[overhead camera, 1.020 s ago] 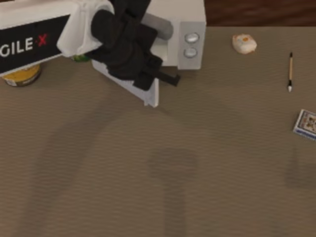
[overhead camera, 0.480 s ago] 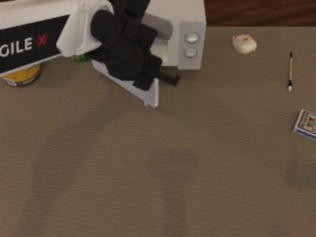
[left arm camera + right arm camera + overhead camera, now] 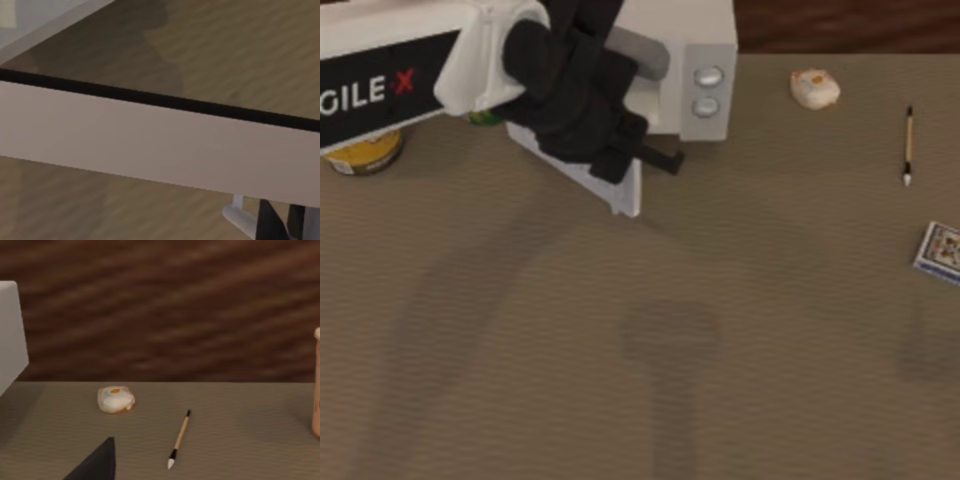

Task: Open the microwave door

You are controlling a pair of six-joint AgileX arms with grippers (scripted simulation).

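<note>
Door (image 3: 620, 185) ajar beneath left end effector (image 3: 655, 158)

light: even, soft | shadows: faint arm-shaped on table (image 3: 660, 340) | glare: none

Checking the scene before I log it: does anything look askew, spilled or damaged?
Nothing spilled or damaged. Only the microwave door stands angled out from the microwave, partly open, with the left end effector at its free edge.
</note>
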